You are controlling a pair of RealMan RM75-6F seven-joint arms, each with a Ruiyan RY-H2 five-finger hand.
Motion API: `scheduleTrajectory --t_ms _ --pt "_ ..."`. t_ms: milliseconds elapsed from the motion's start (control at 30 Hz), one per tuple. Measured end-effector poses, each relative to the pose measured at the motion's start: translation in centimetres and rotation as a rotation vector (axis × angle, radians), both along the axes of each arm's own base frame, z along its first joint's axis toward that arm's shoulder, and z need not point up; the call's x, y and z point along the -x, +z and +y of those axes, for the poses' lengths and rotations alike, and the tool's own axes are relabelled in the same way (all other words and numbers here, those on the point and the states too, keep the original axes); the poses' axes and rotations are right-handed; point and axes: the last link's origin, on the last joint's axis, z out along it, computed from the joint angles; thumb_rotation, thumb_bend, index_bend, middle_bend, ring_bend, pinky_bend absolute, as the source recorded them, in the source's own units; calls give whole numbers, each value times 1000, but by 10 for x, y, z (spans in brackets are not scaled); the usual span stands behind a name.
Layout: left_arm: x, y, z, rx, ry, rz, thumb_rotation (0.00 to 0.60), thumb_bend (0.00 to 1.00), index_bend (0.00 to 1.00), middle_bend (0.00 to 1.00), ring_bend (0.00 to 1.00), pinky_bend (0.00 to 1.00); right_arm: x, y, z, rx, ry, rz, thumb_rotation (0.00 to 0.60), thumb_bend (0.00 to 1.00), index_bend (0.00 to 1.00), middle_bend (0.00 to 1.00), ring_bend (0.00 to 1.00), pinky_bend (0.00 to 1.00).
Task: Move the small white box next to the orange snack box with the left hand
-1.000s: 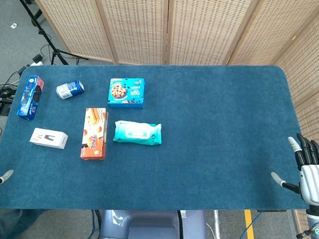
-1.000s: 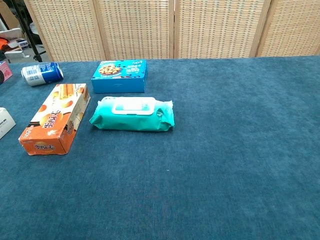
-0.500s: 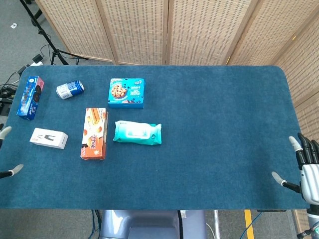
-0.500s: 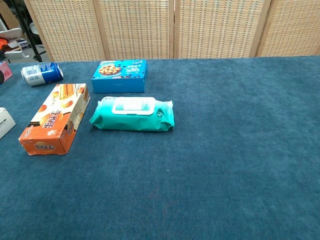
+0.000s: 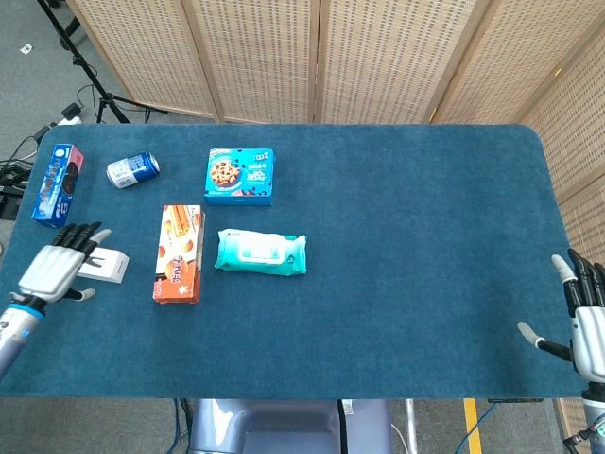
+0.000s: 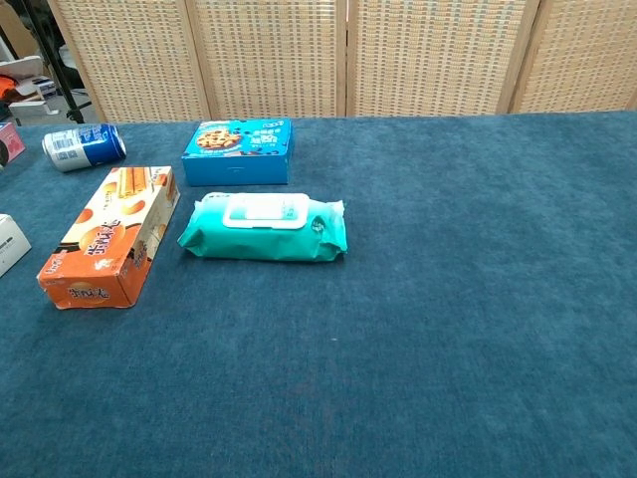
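Note:
The small white box [image 5: 107, 266] lies flat near the table's left edge, a short gap left of the orange snack box [image 5: 180, 253]. My left hand [image 5: 57, 270] hovers over the white box's left end, fingers stretched forward and thumb out to the side, holding nothing; whether it touches the box I cannot tell. The chest view shows only a corner of the white box [image 6: 8, 242] beside the orange snack box [image 6: 109, 236], and no hands. My right hand [image 5: 584, 326] stays open off the table's right front corner.
A teal wipes pack [image 5: 261, 253] lies right of the orange box. Behind are a blue cookie box [image 5: 239, 176], a tipped soda can [image 5: 132, 169] and a blue biscuit box [image 5: 57, 183]. The blue table [image 5: 425, 236] stretches to the right.
My left hand has come in from the table's left front edge, down and rightward, and now covers the left end of the white box. The right hand has barely moved.

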Motion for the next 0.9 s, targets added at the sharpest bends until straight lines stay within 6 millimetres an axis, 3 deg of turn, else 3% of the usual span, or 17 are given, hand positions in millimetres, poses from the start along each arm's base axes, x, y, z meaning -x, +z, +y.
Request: scheduleTrajectory --t_ms 233,333,500,900 --pt "4 -17 13 46 10 30 600 0 149 25 0 29 2 0 -2 0 -8 -1 600 0 0 0 0 0" --pt "4 -17 16 39 5 23 600 15 211 138 28 117 2 0 -3 0 -10 -4 600 0 0 0 0 0" --pt "5 -15 17 23 -1 26 600 56 332 314 161 258 2 0 -3 -4 -11 -8 600 0 0 0 0 0" --pt "7 -10 16 -9 28 -11 600 211 411 393 275 395 1 -1 -2 -7 -7 -12 600 0 0 0 0 0"
